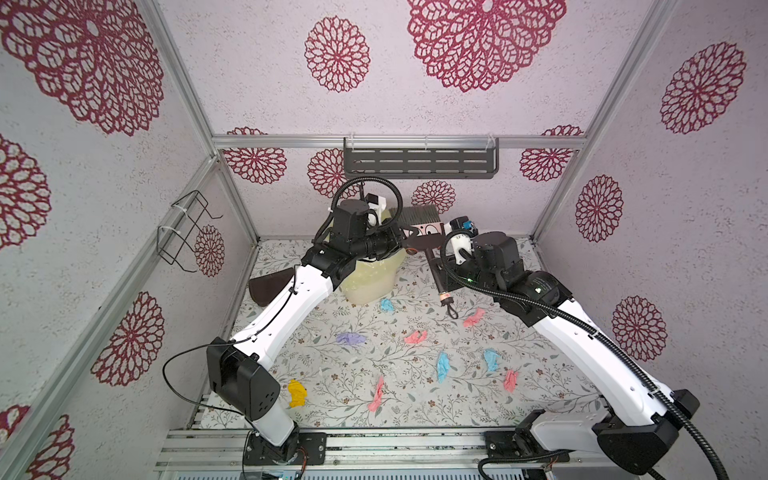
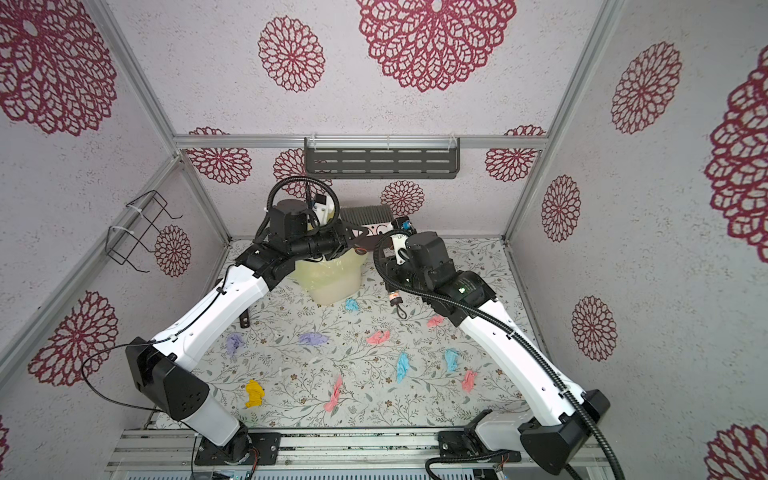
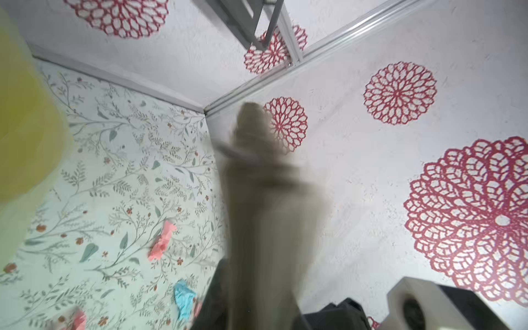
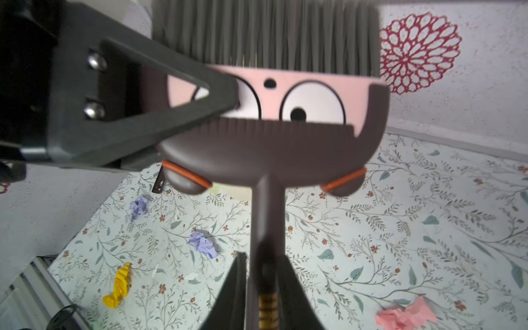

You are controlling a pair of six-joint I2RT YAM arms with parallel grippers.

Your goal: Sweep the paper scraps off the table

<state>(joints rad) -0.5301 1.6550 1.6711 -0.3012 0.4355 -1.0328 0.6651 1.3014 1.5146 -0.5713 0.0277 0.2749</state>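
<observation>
Two grippers, one brush. On the right gripper (image 4: 261,258), the fingers (image 4: 231,291) are closed either side of the brown handle (image 4: 267,217), by a wound band (image 4: 267,307). The left gripper (image 4: 228,103) is closed on the side of the brush (image 4: 271,148) head, with one finger lying across the pink painted face (image 4: 274,94). The left wrist view is too blurred to add more. The bristles (image 4: 265,31) stand beyond the fingers, pointing away from the scraps and clear of the table (image 1: 332,374).

Outward: a pale yellow lined bin (image 1: 370,286) sits below the left wrist. The dustpan (image 1: 266,286) lies under the left forearm, well apart from the fingers. The paper scraps (image 2: 313,338), ten counted in a top view, lie scattered on the table below both grippers and toward the arm bases. None is touched.

Handling, as a judgement: the scraps look light, soft and springy, and will likely skitter and roll. You should push them with the bristle tips in short strokes, not pinch them. The brush looks stiff and light; hold it by the handle, where you have it. You will likely need the head released and turned down before any stroke.
</observation>
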